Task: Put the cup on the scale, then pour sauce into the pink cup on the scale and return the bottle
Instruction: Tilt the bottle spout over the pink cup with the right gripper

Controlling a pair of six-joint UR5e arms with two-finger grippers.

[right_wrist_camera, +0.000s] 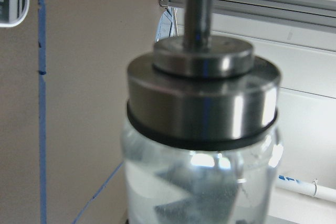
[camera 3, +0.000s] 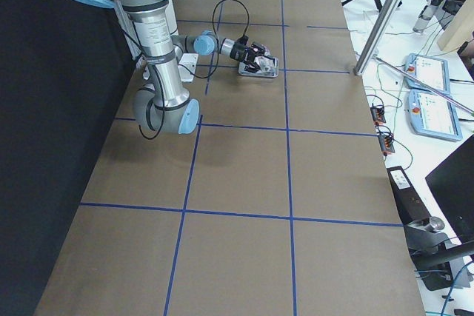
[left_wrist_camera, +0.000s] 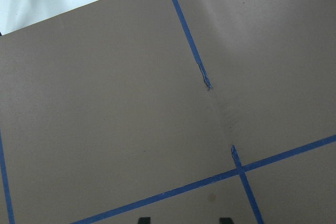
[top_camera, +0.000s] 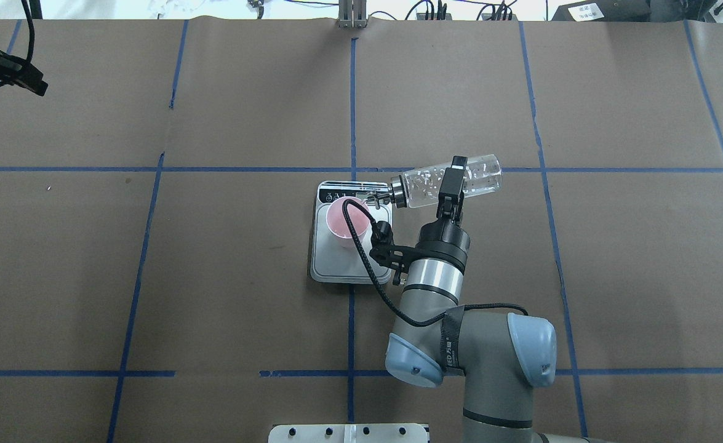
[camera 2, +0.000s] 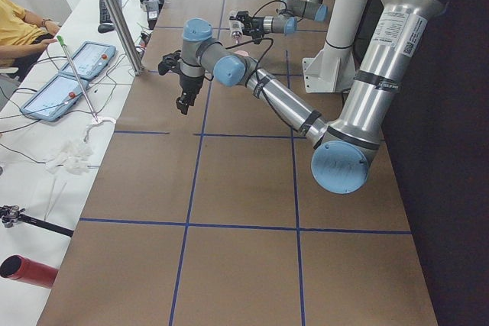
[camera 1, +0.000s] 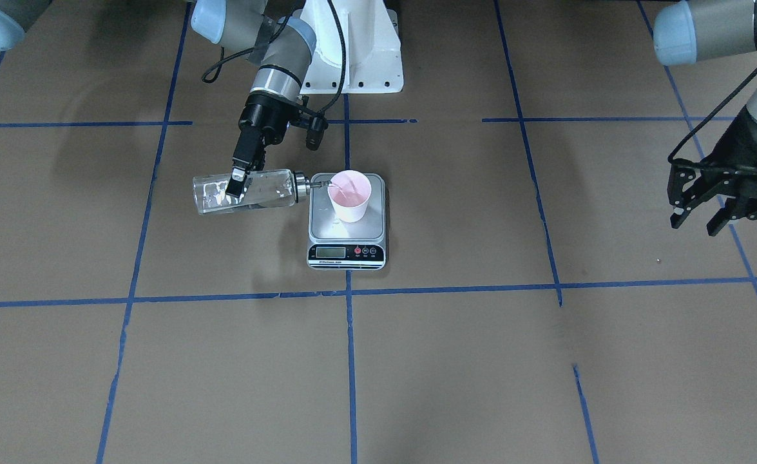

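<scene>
The pale pink cup (camera 1: 350,195) stands upright on the steel plate of the scale (camera 1: 324,225). My right gripper (camera 1: 236,183) is shut on the clear glass bottle (camera 1: 268,189) and holds it tipped almost level. The bottle's silver pourer cap (camera 1: 301,185) points at the cup, with the spout tip over the cup's rim. Clear sauce (top_camera: 481,175) and bubbles show through the glass. The right wrist view shows the cap (right_wrist_camera: 202,103) close up. My left gripper (camera 1: 697,219) is open and empty, far off to the side above bare table.
Brown paper with blue tape lines (camera 1: 346,293) covers the table. The robot's white base (camera 1: 359,58) stands behind the scale. Beyond the table's far edge lie tablets (camera 2: 69,74), cables and a metal post (camera 2: 114,13); a person sits there.
</scene>
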